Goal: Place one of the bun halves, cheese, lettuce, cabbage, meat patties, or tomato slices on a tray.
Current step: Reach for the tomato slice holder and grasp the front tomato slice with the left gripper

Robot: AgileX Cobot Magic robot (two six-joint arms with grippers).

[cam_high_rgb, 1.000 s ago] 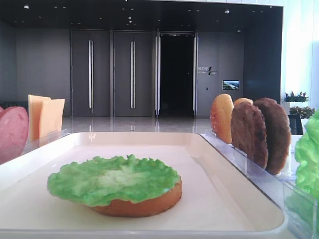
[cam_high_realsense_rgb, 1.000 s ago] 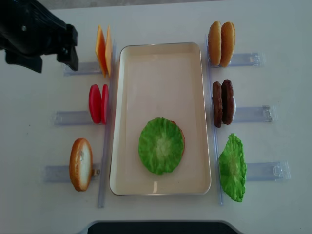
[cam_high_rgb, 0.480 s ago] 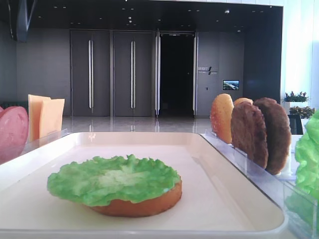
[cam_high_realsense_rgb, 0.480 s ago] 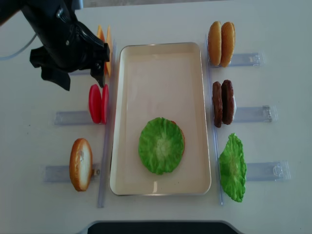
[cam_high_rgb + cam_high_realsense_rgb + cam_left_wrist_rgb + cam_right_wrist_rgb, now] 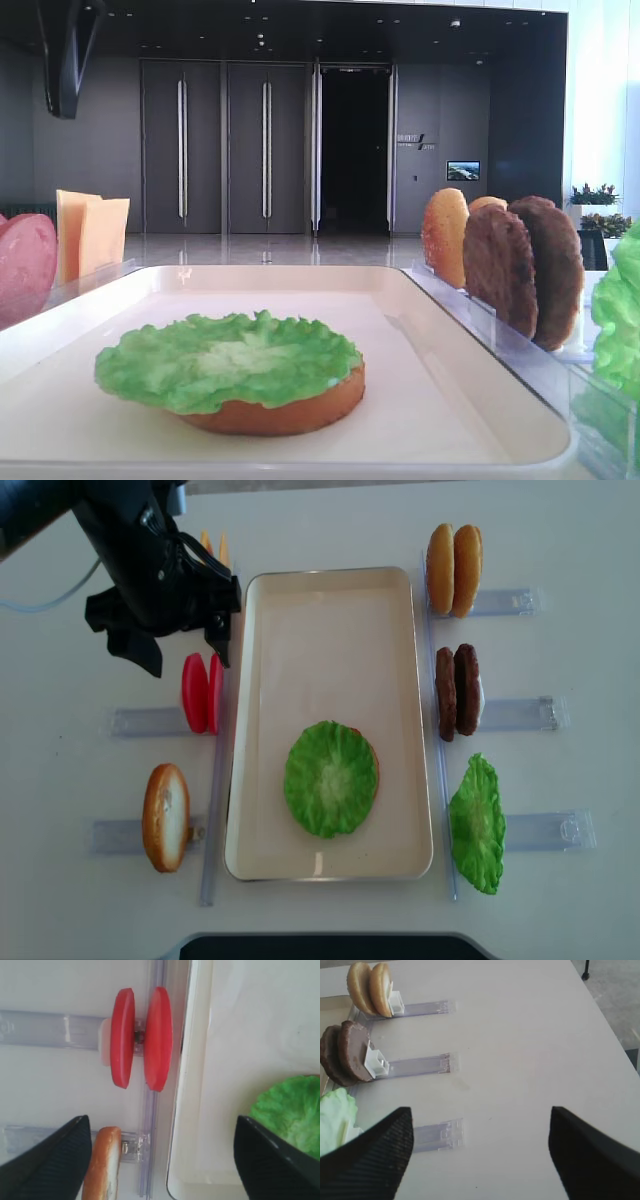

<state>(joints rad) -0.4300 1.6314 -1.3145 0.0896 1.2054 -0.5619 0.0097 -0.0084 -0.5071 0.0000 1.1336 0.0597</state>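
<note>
On the near part of the tray [image 5: 250, 730] a lettuce leaf [image 5: 331, 778] lies flat over a bun half [image 5: 290, 412], whose orange-brown edge shows beneath the green ruffle in the low front view. To the tray's left, nearest the front, a single bun half [image 5: 166, 817] stands on edge in a clear plastic rack [image 5: 115, 836]; to the right, a second lettuce leaf [image 5: 476, 824] rests in its own rack. Farther back on the left, two tomato slices [image 5: 202, 692] stand upright side by side in a rack, close beside the tray's rim but outside it. The left gripper [image 5: 182, 650] hangs just above and behind them, its two dark fingers [image 5: 47, 1162] spread wide apart with nothing between them. Opposite, on the right, two meat patties [image 5: 457, 691] stand on edge. At the far end are the cheese slices [image 5: 222, 552], mostly hidden behind the left arm, and two more bun halves [image 5: 453, 569] on the right. The right gripper [image 5: 480, 1152] hovers over bare table beyond the right-hand racks, fingers parted and empty.
</note>
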